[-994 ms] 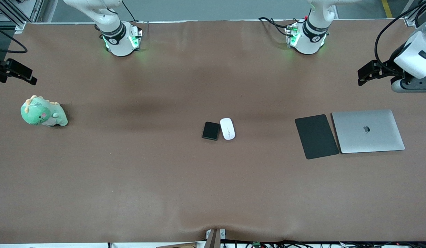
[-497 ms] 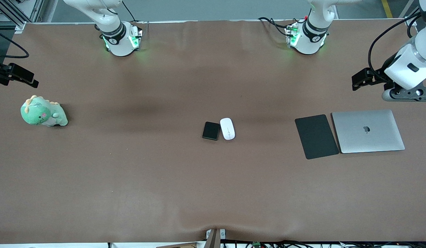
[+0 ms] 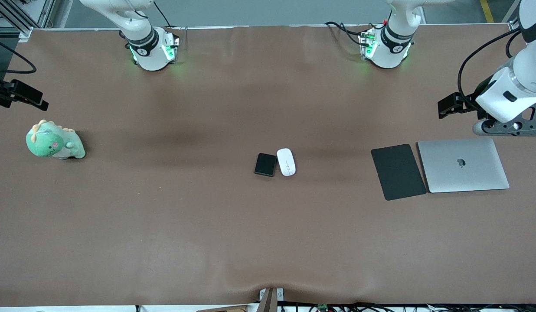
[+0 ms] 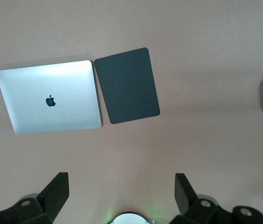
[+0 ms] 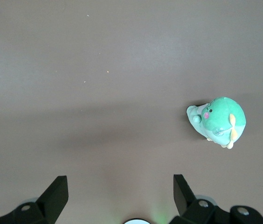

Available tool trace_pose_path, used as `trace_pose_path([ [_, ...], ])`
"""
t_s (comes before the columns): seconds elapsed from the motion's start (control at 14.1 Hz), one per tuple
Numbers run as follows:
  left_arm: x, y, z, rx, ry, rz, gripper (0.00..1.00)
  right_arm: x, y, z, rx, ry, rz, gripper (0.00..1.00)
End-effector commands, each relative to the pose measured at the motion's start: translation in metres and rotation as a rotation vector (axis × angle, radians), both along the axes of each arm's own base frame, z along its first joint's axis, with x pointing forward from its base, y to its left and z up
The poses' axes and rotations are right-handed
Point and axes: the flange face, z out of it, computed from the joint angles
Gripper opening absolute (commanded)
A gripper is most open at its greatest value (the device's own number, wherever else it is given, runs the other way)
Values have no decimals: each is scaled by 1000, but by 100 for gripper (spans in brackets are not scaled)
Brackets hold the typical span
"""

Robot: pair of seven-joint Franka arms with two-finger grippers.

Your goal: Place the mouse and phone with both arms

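- The mouse [image 3: 286,161] and the phone [image 3: 265,164] are laid side by side mid-worktop [image 3: 164,216].
- The left gripper [image 4: 122,193] is held over the worktop's left-arm end, jaws apart.
- The right gripper [image 5: 120,193] is held over the right-arm end, jaws apart.

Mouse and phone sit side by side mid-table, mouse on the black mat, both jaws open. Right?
Not quite. The front view shows the mouse on the bare table beside the phone; the black mat lies apart, by the laptop. The rest holds.
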Motion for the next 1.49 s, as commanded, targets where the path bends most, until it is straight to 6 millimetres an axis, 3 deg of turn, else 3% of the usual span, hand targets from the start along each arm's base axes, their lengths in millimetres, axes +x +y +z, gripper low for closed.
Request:
trace_pose_path([
  [0.0, -2, -5, 0, -17, -4, -4, 100, 1, -4, 0, -2, 4, -10, 100],
  [0.78, -1, -5, -2, -17, -1, -4, 100, 5, -6, -6, -1, 13, -11, 100],
  [1.42, 2, -7, -19, -19, 4, -4, 100, 8, -7, -11, 1, 22, -13, 100],
])
